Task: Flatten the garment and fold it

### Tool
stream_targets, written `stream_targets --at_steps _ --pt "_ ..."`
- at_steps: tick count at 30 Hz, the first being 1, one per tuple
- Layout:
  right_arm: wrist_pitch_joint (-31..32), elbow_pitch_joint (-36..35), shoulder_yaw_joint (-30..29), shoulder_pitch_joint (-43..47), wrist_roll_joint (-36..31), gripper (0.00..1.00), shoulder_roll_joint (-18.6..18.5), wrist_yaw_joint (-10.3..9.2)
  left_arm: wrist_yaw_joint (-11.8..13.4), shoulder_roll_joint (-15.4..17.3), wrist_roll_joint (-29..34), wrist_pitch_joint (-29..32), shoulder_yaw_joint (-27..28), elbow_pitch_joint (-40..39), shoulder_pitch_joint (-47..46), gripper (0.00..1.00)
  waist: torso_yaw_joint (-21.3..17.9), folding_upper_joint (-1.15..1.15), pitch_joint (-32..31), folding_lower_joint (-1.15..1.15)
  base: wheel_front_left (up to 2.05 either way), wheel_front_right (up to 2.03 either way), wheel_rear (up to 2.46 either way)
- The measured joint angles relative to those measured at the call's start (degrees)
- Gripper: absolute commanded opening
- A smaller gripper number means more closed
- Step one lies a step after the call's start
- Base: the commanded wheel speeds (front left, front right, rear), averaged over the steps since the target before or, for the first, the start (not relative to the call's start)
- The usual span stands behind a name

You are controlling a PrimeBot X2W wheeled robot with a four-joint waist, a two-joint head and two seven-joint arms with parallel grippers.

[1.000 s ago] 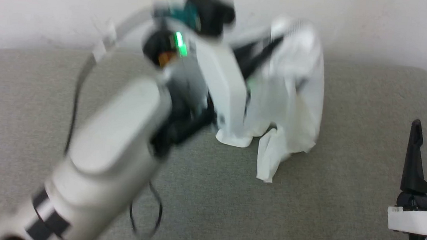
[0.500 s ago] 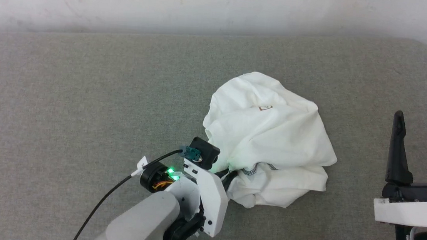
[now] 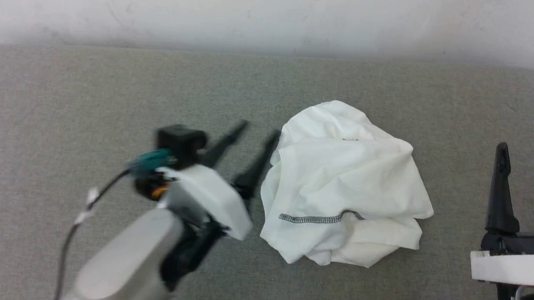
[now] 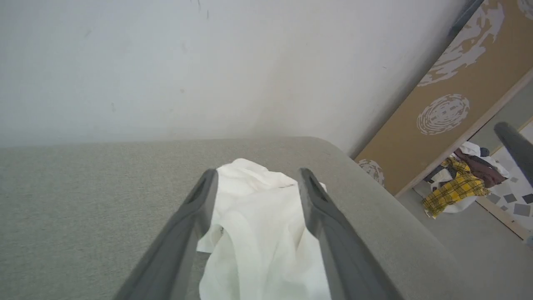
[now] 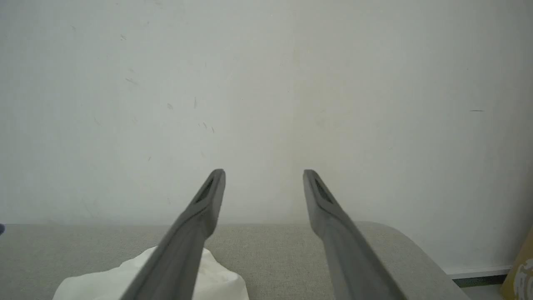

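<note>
The garment (image 3: 346,186) lies in a crumpled white heap on the grey cushion, a grey-black zigzag seam (image 3: 319,218) showing on its near side. My left gripper (image 3: 259,131) stands open just left of the heap, fingers apart and holding nothing. Through the left wrist view the garment (image 4: 258,233) shows between and beyond the spread fingers of the left gripper (image 4: 257,177). My right gripper (image 3: 528,152) waits open at the right, well clear of the cloth. In the right wrist view the right gripper (image 5: 263,177) points at the wall, with the garment (image 5: 104,283) at the lower left.
A grey padded surface (image 3: 106,107) carries the heap and ends at a white wall (image 3: 279,11) behind. Its rounded right end (image 4: 374,196) drops to a floor with a brown patterned board (image 4: 449,108) and a pile of clothes (image 4: 462,185).
My left gripper swung the garment down from the air onto the cushion, let go of it and pulled back to the left, now open. The right gripper stayed open.
</note>
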Motion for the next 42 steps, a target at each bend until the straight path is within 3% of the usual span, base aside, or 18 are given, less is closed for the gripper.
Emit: stream_targets --at_steps 4,7,12,13,16,20,28,35,42 --pt "0.0 0.2 -0.4 1.7 0.3 1.00 0.0 0.00 6.9 7.0 4.6 -7.5 5.4 -8.3 5.9 1.00 0.5 0.00 -0.8 -0.01 0.00 0.00 0.00" --pt "0.0 0.6 -1.0 3.2 0.6 1.00 0.0 0.00 8.3 9.8 7.1 -10.8 7.9 -14.8 12.3 1.00 0.6 0.00 -1.1 -0.01 0.00 0.00 0.00" --pt "-0.2 1.2 -1.5 5.0 1.1 1.00 0.0 0.00 10.3 10.0 11.3 -11.6 13.3 -20.6 23.0 1.00 0.5 0.00 -1.4 -0.01 0.00 0.00 0.00" --pt "-0.2 1.4 -1.9 6.0 1.3 1.00 0.0 0.00 11.2 9.3 14.1 -11.6 16.5 -22.2 28.1 1.00 0.5 0.00 -1.6 -0.01 0.00 0.00 0.00" --pt "-0.2 1.7 -2.1 7.1 1.5 1.00 0.0 0.00 11.2 7.9 16.1 -11.6 18.8 -22.8 32.5 1.00 0.6 0.00 -1.7 -0.01 0.00 0.00 0.00" --pt "-0.3 2.5 -2.1 8.7 2.0 1.00 0.0 0.00 9.1 4.9 18.6 -11.6 21.3 -21.7 37.5 1.00 1.1 0.00 -1.8 -0.01 0.00 0.00 0.00" --pt "2.4 3.9 -2.7 6.3 1.5 1.00 0.0 0.00 3.1 -0.6 22.0 -11.6 24.7 -20.4 36.7 1.00 2.6 0.00 -0.6 0.00 0.00 0.00 0.00" --pt "17.9 4.1 -2.1 -1.7 -2.8 1.00 -0.2 0.00 -0.8 -3.3 24.6 -11.6 26.7 -19.3 34.3 1.00 3.7 0.00 2.5 0.00 0.00 0.00 0.00" --pt "31.8 10.0 1.6 -5.5 -4.3 1.00 -5.6 0.01 -4.2 -5.7 26.0 -11.6 28.1 -17.5 33.1 1.00 5.6 0.00 5.4 0.01 0.00 0.00 0.00"
